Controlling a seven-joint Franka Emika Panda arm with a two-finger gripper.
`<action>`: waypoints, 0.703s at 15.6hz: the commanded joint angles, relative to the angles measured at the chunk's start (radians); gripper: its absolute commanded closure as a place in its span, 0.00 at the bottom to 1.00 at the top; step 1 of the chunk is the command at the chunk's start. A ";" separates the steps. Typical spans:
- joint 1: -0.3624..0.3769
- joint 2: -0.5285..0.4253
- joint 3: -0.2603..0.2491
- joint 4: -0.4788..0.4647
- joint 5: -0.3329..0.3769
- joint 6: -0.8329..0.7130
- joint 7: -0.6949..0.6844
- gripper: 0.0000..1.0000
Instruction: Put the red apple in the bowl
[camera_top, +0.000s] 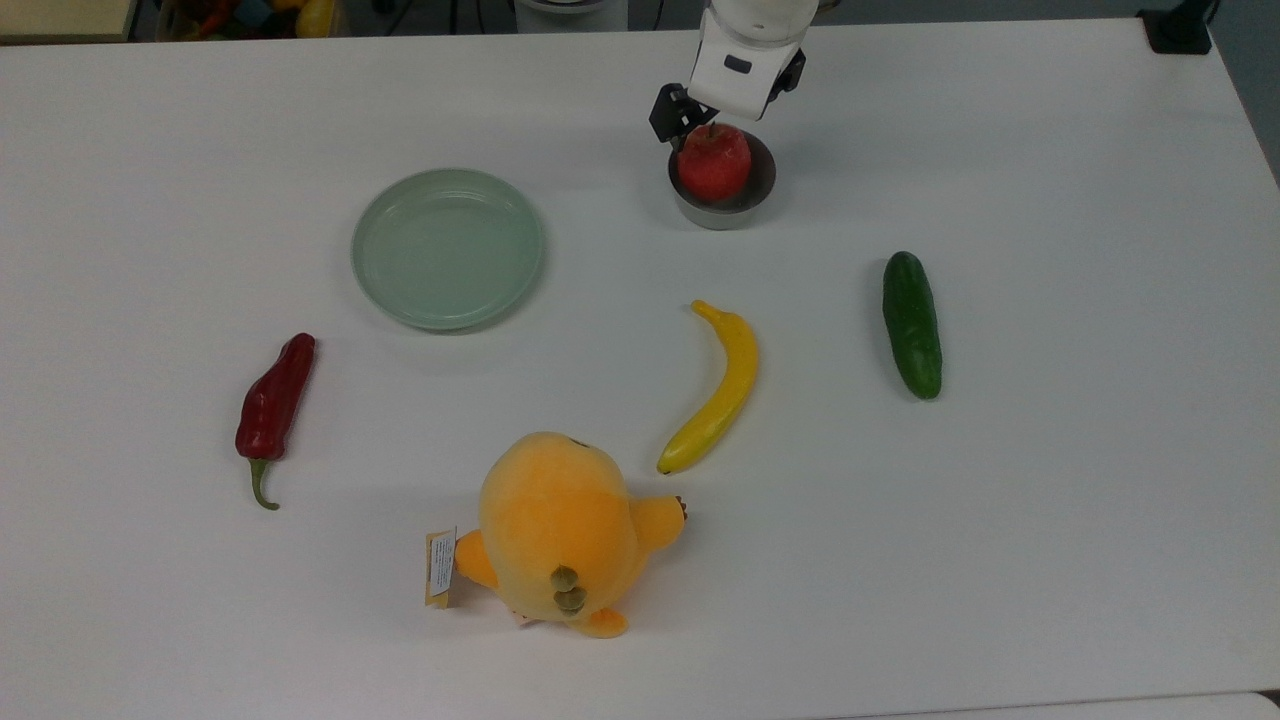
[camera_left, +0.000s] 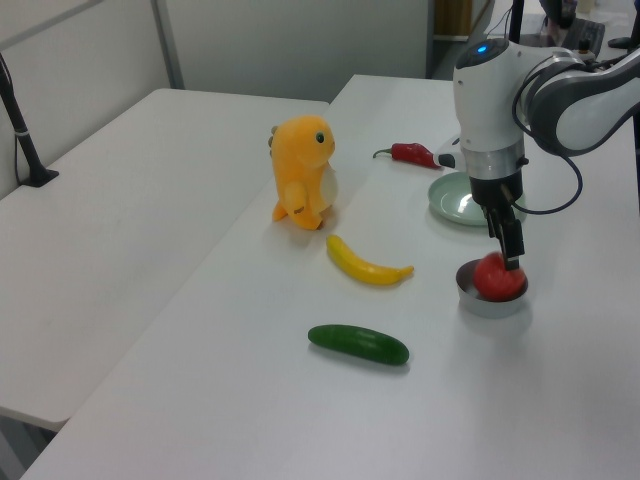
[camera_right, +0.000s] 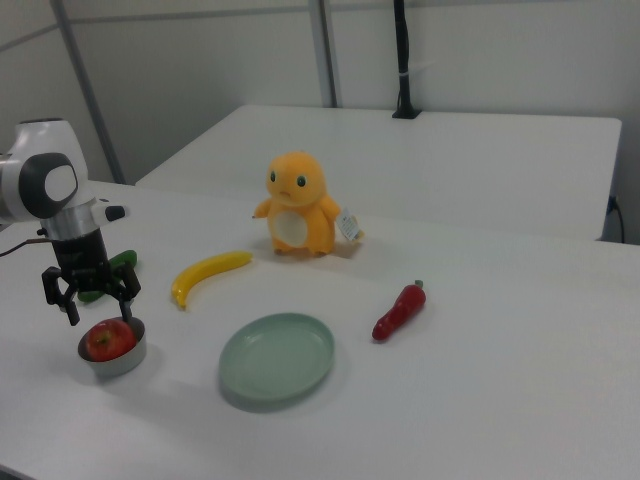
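Note:
The red apple (camera_top: 714, 163) (camera_left: 497, 277) (camera_right: 110, 340) rests inside the small grey bowl (camera_top: 762, 193) (camera_left: 487, 305) (camera_right: 122, 364) at the far side of the table in the top view. My gripper (camera_top: 716, 122) (camera_left: 508, 255) (camera_right: 98, 308) hangs just above the apple. The right view shows it open, with the fingers (camera_right: 70, 305) spread to either side above the apple and holding nothing. The apple fills most of the bowl, so only the rim shows.
A pale-green plate (camera_top: 447, 248) lies to the top view's left of the bowl. A banana (camera_top: 718, 388), a cucumber (camera_top: 911, 324), a dark-red chili pepper (camera_top: 273, 403) and an orange plush toy (camera_top: 560, 530) lie nearer the front.

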 joint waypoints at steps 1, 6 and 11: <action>0.008 -0.023 -0.005 0.022 -0.012 -0.008 0.113 0.00; -0.001 -0.089 -0.052 0.068 -0.006 -0.014 0.182 0.00; -0.015 -0.128 -0.167 0.178 0.002 -0.014 0.219 0.00</action>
